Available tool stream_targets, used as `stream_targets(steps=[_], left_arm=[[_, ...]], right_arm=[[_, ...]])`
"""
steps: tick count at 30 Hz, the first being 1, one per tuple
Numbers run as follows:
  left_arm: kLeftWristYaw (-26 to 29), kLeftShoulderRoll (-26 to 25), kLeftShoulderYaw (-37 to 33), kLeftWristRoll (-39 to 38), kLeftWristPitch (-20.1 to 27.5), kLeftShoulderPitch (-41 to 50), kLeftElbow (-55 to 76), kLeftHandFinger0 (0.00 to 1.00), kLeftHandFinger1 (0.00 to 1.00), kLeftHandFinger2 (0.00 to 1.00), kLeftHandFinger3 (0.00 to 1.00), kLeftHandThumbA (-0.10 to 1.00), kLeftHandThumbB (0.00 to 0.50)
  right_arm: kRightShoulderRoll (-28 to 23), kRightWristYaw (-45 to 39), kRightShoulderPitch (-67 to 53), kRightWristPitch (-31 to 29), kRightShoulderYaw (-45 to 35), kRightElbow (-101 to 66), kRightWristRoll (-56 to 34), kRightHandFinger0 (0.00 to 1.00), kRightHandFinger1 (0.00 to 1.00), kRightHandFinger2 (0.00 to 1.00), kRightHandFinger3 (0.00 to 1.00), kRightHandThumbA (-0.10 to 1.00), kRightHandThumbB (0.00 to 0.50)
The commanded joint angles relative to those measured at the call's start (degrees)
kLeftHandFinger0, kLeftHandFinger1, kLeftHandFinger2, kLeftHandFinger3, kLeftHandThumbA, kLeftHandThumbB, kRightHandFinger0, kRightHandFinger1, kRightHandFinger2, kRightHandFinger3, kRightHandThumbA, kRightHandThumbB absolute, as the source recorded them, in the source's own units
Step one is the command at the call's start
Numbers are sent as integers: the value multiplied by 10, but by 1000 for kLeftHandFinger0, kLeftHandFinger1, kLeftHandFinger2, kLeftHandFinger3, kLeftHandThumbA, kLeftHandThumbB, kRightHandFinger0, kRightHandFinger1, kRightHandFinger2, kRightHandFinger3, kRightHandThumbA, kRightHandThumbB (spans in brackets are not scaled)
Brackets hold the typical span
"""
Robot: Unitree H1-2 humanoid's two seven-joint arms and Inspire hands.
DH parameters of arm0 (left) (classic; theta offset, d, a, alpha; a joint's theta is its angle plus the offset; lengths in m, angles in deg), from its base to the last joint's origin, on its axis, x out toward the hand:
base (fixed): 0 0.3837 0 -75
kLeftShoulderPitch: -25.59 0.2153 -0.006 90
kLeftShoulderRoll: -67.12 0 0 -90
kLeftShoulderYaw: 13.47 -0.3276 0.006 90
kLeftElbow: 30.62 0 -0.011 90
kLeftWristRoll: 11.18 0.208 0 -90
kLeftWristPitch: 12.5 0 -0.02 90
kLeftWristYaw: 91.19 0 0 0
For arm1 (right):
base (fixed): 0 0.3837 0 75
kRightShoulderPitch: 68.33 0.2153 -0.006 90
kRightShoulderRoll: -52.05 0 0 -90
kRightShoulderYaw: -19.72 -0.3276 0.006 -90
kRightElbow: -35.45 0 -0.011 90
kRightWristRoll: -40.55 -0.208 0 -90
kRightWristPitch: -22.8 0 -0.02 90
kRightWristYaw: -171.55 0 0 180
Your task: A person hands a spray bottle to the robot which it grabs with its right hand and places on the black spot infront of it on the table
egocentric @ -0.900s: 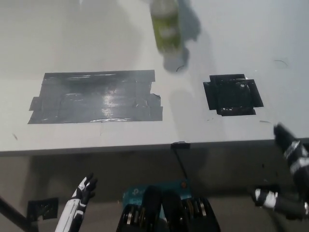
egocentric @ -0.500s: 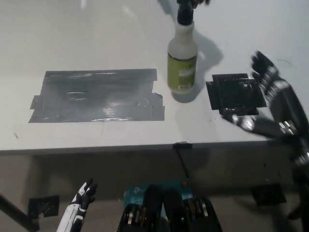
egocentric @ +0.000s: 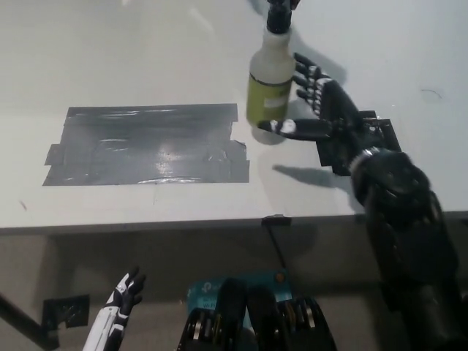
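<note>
Since half a second ago the right hand [egocentric: 322, 110] has travelled from beyond the black spot [egocentric: 380, 135] to the spray bottle [egocentric: 269, 88], and the bottle itself has shifted slightly up and left on the table [egocentric: 146, 51]. Fingers are spread wide around the bottle's right side, one digit reaching across in front of its base, the others raised just beside its shoulder; whether they touch the bottle cannot be told, and no closed grasp is visible. Bottle stands upright, long axis vertical, dark spray head [egocentric: 279, 16] at the top edge of the picture, where whatever holds it is cut off. Its lower body is yellow-green behind a label; fill level cannot be judged. Bottle lies fingertip-side of the palm, with the black spot under the wrist and forearm, partly covered. Large grey tape patch [egocentric: 146, 145] lies well beyond the fingertips. Left hand [egocentric: 124, 292] rests low below the table edge, fingers loosely apart, holding nothing.
</note>
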Motion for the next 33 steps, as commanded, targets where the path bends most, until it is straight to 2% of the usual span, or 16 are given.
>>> stream_targets(steps=[1, 4, 6, 12, 14, 16, 19, 20, 21, 23, 26, 29, 30, 31, 32, 33], left_arm=[[-4, -2, 3, -5, 9, -2, 28, 1000, 1000, 1000, 1000, 1000, 149], [-4, 0, 4, -6, 3, -1, 30, 1000, 1000, 1000, 1000, 1000, 147], [-5, 0, 2, -7, 6, -3, 29, 1000, 1000, 1000, 1000, 1000, 134], [-5, 1, 2, -4, -5, -5, 37, 1000, 1000, 1000, 1000, 1000, 143], [-5, 0, 1, -2, -2, -5, 37, 1000, 1000, 1000, 1000, 1000, 138], [-5, -1, 1, 2, 1, -9, 34, 1000, 1000, 1000, 1000, 1000, 133], [-4, -1, 2, 3, -2, -13, 35, 1000, 1000, 1000, 1000, 1000, 128], [-4, -1, 2, 2, -3, -13, 35, 1000, 1000, 1000, 1000, 1000, 133], [-6, -2, 2, 0, -3, -15, 35, 1000, 1000, 1000, 1000, 1000, 140], [-6, -3, 2, -2, 4, -15, 33, 1000, 1000, 1000, 1000, 1000, 131], [-5, -3, 3, -1, 4, -16, 32, 1000, 1000, 1000, 1000, 1000, 140], [-4, -1, 3, -1, 1, -17, 33, 1000, 1000, 1000, 1000, 1000, 136], [-5, -2, 2, 0, 1, -17, 34, 1000, 1000, 1000, 1000, 1000, 135], [-5, -2, 2, 0, 2, -17, 34, 1000, 1000, 1000, 1000, 1000, 129], [-5, -2, 3, -2, 4, -17, 34, 1000, 1000, 1000, 1000, 1000, 122], [-7, -2, 3, -5, 6, -18, 33, 1000, 1000, 1000, 1000, 1000, 114]], right_arm=[[18, 18, 70, -19, -11, 65, 0, 1000, 1000, 1000, 1000, 992, 470], [23, 21, 97, -28, -17, 113, -1, 1000, 1000, 1000, 1000, 960, 445], [20, 21, 109, -32, -15, 131, 4, 1000, 1000, 1000, 1000, 1000, 495], [20, 29, 143, -31, -23, 179, 2, 1000, 1000, 1000, 1000, 1000, 500], [23, 26, 154, -46, -34, 200, -12, 1000, 1000, 1000, 1000, 967, 500], [22, 23, 166, -54, -37, 212, -12, 1000, 1000, 1000, 1000, 963, 469], [23, 20, 181, -63, -38, 228, -10, 1000, 1000, 1000, 1000, 951, 456], [24, 20, 182, -63, -38, 229, -10, 1000, 1000, 1000, 1000, 950, 458], [24, 20, 187, -61, -37, 230, -8, 1000, 1000, 1000, 1000, 948, 496], [27, 16, 189, -52, -30, 219, -3, 1000, 1000, 1000, 1000, 973, 490], [26, 16, 190, -61, -10, 212, 17, 1000, 1000, 1000, 1000, 1000, 428], [30, 28, 193, -75, -1, 223, 27, 1000, 1000, 1000, 1000, 938, 417], [34, 45, 196, -84, 1, 235, 35, 1000, 1000, 1000, 1000, 886, 416], [38, 65, 203, -94, 2, 252, 43, 1000, 1000, 1000, 1000, 759, 408], [40, 77, 209, -96, 3, 266, 48, 775, 827, 1000, 1000, 699, 442], [41, 102, 219, -97, 10, 288, 65, 429, 467, 575, 687, 608, 488]])
